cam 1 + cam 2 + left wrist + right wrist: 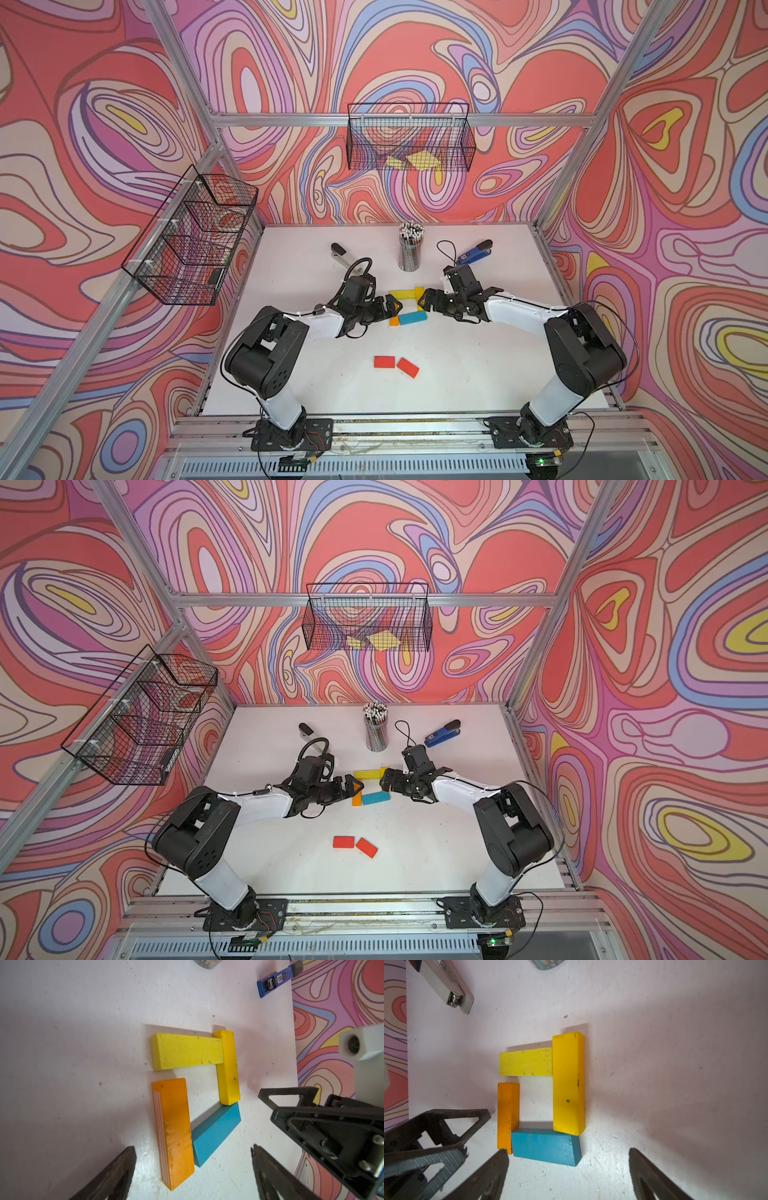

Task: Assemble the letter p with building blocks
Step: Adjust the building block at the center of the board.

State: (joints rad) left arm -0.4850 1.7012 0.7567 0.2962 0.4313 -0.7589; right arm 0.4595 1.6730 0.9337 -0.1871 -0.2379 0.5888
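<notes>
Black jaws stand spread wide and empty on both sides: the left gripper (394, 306) sits at the orange bar's (172, 1126) side of the figure and the right gripper (424, 301) at the opposite side, by the upright yellow bar (568, 1082). Neither grips a block. Between them the loop is laid. The flat yellow bar (187, 1051) runs across the far side and meets the upright one at a corner. The teal bar (216, 1132), a touch skewed, closes the near side against the orange. One sliver of white table (316, 386) shows between the orange and the flat yellow. So the head of the P looks built, I'd say. What's left is the stem's tail. The two red blocks (384, 362) (408, 367) lie just beside each other near the front, well apart from the loop, waiting to go below the orange.
</notes>
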